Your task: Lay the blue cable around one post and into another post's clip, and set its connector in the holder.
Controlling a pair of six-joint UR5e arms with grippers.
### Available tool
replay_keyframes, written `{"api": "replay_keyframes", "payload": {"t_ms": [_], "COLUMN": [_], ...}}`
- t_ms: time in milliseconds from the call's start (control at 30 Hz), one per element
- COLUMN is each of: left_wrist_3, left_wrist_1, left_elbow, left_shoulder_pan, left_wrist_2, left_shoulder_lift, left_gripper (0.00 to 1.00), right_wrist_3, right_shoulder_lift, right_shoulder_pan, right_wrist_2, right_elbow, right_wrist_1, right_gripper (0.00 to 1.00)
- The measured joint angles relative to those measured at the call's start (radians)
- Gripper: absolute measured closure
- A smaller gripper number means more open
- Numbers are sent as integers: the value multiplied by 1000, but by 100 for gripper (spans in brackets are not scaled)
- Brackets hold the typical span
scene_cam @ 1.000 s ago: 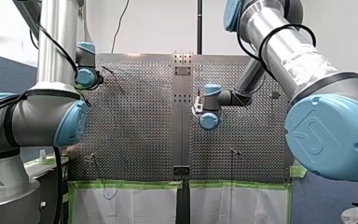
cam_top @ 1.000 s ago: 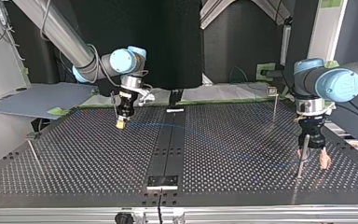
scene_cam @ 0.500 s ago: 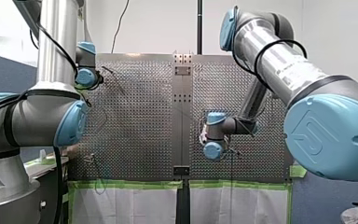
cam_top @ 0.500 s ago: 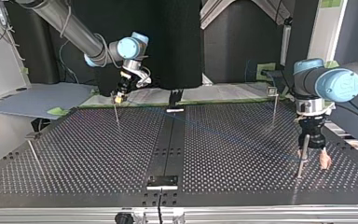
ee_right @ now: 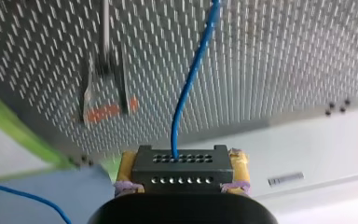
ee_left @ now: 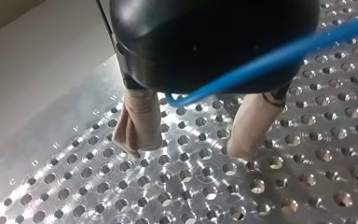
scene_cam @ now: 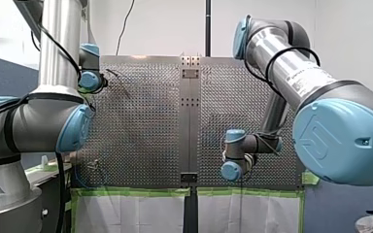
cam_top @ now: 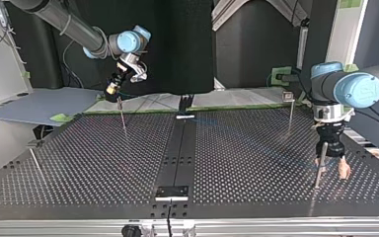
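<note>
In the right wrist view my right gripper [ee_right: 182, 173] is shut on the black connector [ee_right: 182, 167], its yellow pads [ee_right: 127, 167] on either side. The blue cable [ee_right: 192, 84] runs from the connector out over the perforated plate. In the top view this gripper [cam_top: 112, 91] hangs tilted above the back left post [cam_top: 122, 114]. My left gripper [ee_left: 191, 151] stands open just over the plate, with the blue cable between its beige fingers [ee_left: 140, 123]. The cable [ee_left: 270, 58] crosses close under its body. In the top view it [cam_top: 331, 167] is right beside a thin post [cam_top: 318, 170].
Another post [cam_top: 290, 109] with a clip on top stands at the top view's back right, and a thin one [cam_top: 35, 163] at the left edge. A dark centre strip carries a small block [cam_top: 172, 191] near the front. Green tape [scene_cam: 136, 192] lines the plate's edge.
My right gripper carried the connector from over the plate to the top view's back left, rising and tilting above the post there. My left gripper stayed put.
</note>
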Motion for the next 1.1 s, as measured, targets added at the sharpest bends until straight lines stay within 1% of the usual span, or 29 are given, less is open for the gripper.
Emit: {"api": "replay_keyframes", "payload": {"t_ms": [67, 133, 167, 233, 267, 333, 367, 433, 467, 567, 767, 867, 1000, 1100], "left_wrist_3": [-1, -2, -2, -2, -2, -2, -2, -2, -2, -2, -5, -5, -5, -6], "left_wrist_1": [0, 0, 1, 1, 1, 1, 1, 1, 1, 2, 3, 4, 4, 5], "left_elbow": [0, 0, 0, 0, 0, 1, 0, 0, 0, 0, 0, 0, 1, 0], "left_shoulder_pan": [0, 0, 0, 0, 0, 0, 0, 0, 0, 1, 1, 1, 1, 3], "left_wrist_2": [0, 0, 1, 1, 1, 1, 1, 1, 1, 1, 2, 2, 2, 2], "left_shoulder_lift": [0, 0, 0, 0, 0, 0, 0, 0, 0, 0, 0, 0, 0, 0], "left_gripper": [0, 0, 0, 0, 0, 0, 0, 0, 0, 0, 0, 0, 0, 0], "right_wrist_3": [-11, -25, -36, -49, -57, -71, -81, -98, -109, -136, -180, -192, -200, -204], "right_shoulder_lift": [0, 0, 1, 1, 1, 1, 1, 1, 1, 1, 1, 1, 1, 2], "right_shoulder_pan": [-16, -31, -43, -62, -75, -95, -108, -126, -138, -166, -213, -240, -275, -299], "right_wrist_2": [2, -6, -15, -32, -44, -64, -76, -95, -107, -134, -182, -208, -244, -267], "right_elbow": [16, 32, 43, 62, 75, 96, 108, 127, 139, 166, 214, 240, 276, 283], "right_wrist_1": [-17, -32, -44, -62, -76, -96, -108, -126, -139, -167, -214, -240, -276, -300], "right_gripper": [100, 100, 100, 100, 100, 100, 100, 100, 100, 100, 100, 100, 100, 100]}}
